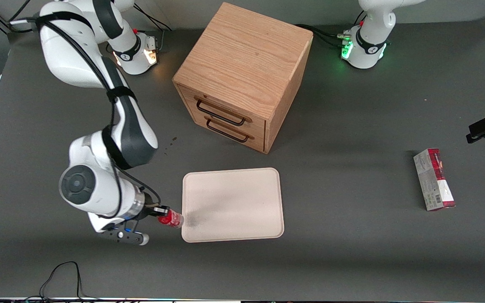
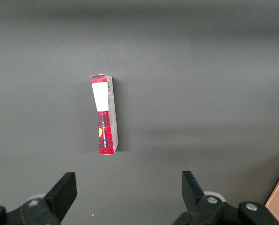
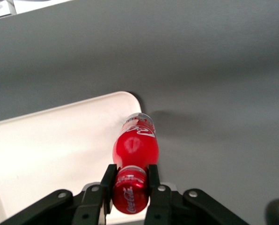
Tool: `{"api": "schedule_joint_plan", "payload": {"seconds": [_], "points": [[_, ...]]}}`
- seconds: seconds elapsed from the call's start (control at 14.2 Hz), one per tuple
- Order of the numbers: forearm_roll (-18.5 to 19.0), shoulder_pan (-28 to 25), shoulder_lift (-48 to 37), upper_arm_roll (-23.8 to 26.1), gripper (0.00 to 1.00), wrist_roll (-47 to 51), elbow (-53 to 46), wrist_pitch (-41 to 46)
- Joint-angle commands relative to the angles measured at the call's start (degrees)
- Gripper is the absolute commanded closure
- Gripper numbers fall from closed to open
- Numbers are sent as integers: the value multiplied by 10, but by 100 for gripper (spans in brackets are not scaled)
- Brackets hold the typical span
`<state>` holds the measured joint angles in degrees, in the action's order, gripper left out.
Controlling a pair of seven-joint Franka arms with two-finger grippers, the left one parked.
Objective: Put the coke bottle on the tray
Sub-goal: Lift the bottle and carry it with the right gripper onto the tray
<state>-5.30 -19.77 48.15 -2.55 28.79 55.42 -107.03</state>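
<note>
My right gripper (image 1: 161, 213) is shut on the red cap of the small coke bottle (image 1: 171, 219). It holds the bottle at the corner of the cream-white tray (image 1: 233, 204) that is nearest the front camera, toward the working arm's end. In the right wrist view the fingers (image 3: 108, 180) clamp the cap from both sides. The red bottle (image 3: 135, 145) points away from the camera, with its silvery base over the tray's rounded corner (image 3: 125, 96). I cannot tell whether the bottle touches the tray.
A wooden drawer box (image 1: 242, 75) stands farther from the front camera than the tray. A red and white carton (image 1: 434, 179) lies toward the parked arm's end of the table; it also shows in the left wrist view (image 2: 105, 115).
</note>
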Motion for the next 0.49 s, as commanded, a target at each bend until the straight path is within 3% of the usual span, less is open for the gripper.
{"api": "schedule_joint_plan", "payload": {"seconds": [0.0, 0.42], "points": [[8, -15, 21, 5, 100, 35, -32, -18], [22, -31, 48, 5, 100, 45, -32, -39]]}}
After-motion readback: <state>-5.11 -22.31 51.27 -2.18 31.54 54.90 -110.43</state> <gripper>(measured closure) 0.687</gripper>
